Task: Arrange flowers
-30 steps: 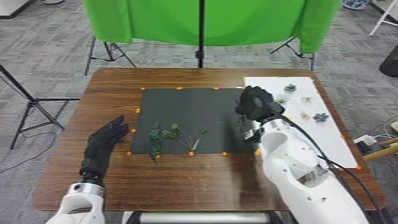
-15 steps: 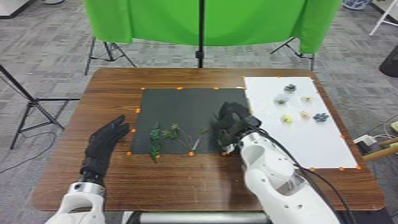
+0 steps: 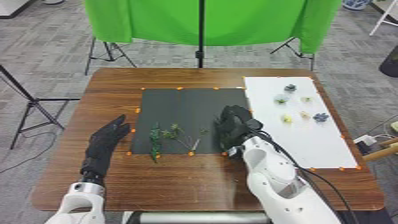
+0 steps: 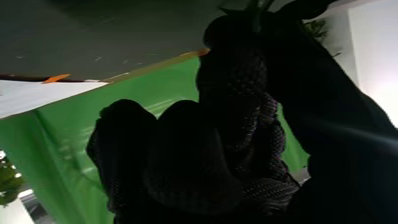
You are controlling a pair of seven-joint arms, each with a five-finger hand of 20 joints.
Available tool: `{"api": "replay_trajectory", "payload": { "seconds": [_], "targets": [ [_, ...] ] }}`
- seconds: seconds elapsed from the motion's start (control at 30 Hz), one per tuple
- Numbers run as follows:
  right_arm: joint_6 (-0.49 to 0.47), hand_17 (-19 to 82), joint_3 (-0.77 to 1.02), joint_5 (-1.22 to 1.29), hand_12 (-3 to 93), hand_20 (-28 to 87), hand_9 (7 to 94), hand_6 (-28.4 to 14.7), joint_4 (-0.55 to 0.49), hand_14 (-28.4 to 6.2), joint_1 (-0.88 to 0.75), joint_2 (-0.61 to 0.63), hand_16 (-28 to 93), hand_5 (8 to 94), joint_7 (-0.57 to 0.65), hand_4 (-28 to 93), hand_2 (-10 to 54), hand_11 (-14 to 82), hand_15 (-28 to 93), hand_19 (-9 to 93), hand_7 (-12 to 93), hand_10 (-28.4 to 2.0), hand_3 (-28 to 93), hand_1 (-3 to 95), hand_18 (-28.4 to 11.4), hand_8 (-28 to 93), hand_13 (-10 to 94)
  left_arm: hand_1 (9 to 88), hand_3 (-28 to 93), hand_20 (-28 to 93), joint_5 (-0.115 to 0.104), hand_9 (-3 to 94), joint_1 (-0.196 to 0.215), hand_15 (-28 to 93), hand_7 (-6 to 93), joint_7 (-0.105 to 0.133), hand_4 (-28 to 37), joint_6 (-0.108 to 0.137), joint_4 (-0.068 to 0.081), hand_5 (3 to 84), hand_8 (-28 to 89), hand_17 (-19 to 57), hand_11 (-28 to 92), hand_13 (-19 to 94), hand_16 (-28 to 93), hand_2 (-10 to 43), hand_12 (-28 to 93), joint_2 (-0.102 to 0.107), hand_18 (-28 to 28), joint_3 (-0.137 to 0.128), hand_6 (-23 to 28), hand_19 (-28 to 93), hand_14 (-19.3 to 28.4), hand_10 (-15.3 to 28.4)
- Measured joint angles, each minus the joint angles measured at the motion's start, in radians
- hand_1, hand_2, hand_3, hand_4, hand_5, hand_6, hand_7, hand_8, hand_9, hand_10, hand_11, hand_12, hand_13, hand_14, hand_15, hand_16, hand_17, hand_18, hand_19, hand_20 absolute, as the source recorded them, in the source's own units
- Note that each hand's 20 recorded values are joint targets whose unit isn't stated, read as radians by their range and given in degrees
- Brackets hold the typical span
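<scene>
In the head view my right hand (image 3: 233,125) is over the right edge of the dark mat (image 3: 178,105). In the right wrist view the thumb and a finger of my right hand (image 4: 233,85) pinch a thin green stem (image 4: 258,14); the rest of it is hidden. A long leafy green sprig (image 3: 155,142) and some thin branching stems (image 3: 183,137) lie on the mat, with a small sprig (image 3: 203,131) between them and the right hand. My left hand (image 3: 106,137) is held above the table left of the mat, its fingers straight.
Several small blooms lie spaced on the white board (image 3: 315,150) at the right: a yellow one (image 3: 287,118), a blue-grey one (image 3: 321,117) and a dark one (image 3: 290,88) among them. Orange markers edge the mat. A green cloth (image 3: 151,25) hangs beyond the table.
My right hand has moved left from the mat's border with the white board to over the mat's right part, turning slightly. The left hand has stayed still.
</scene>
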Motion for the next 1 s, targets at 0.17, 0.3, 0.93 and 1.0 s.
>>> {"api": "replay_trajectory", "payload": {
  "seconds": [0.17, 0.3, 0.93, 1.0],
  "targets": [
    [0.005, 70, 0.003, -0.012, 27.5, 69, 85.7, -1.2, 0.007, -2.1, 0.0, 0.006, 33, 75.2, -0.007, 1, -9.5, 53.4, 70, 93, 40, -11.4, 52, 53.9, -11.3, 21, 91, 24.4, 65, 19, 0.0, 42.9, -0.001, 9, 4.9, 0.0, -23.4, -0.002, 0.001, 40.7, -5, 2.8, 10, 32, 5, -3.6, 12, -0.001, 12.5, 0.0, 4.0, 2, 14.0, 11.5],
    [0.005, 70, 0.005, -0.016, 27.5, 69, 85.5, -1.4, 0.008, -2.2, 0.0, 0.01, 33, 74.9, -0.01, 1, -9.5, 53.2, 70, 93, 39, -11.6, 50, 53.1, -11.3, 21, 91, 24.0, 66, 19, 0.001, 42.7, -0.001, 9, 4.8, 0.0, -23.2, -0.005, 0.001, 40.6, -5, 2.7, 10, 32, 5, -4.2, 12, -0.002, 12.6, 0.0, 4.1, 2, 14.0, 11.4],
    [-0.005, 68, 0.011, -0.019, 27.5, 68, 84.7, -1.9, 0.007, -2.8, 0.0, 0.017, 33, 73.9, -0.025, 51, -9.5, 52.9, 70, 93, 35, -12.3, -28, 73.4, -12.0, 20, 90, 23.6, 66, 19, 0.001, 42.2, 0.001, 9, 4.5, 0.003, -22.9, -0.027, 0.001, 39.6, -5, 2.6, 10, 31, 5, -5.2, 12, -0.005, 12.7, -0.006, 3.5, 2, 14.0, 11.2],
    [-0.006, 68, 0.012, -0.014, 27.5, 68, 84.6, -2.0, 0.002, -2.9, -0.001, 0.021, 33, 73.8, -0.025, 51, -9.5, 52.7, 70, 93, 34, -12.5, -28, 72.6, -12.1, 19, 90, 23.7, 66, 19, 0.001, 42.2, 0.002, 9, 4.4, 0.004, -22.9, -0.028, 0.001, 39.6, -5, 2.6, 10, 31, 5, -5.2, 12, -0.005, 12.7, -0.007, 3.5, 2, 14.0, 11.2]
  ]
}}
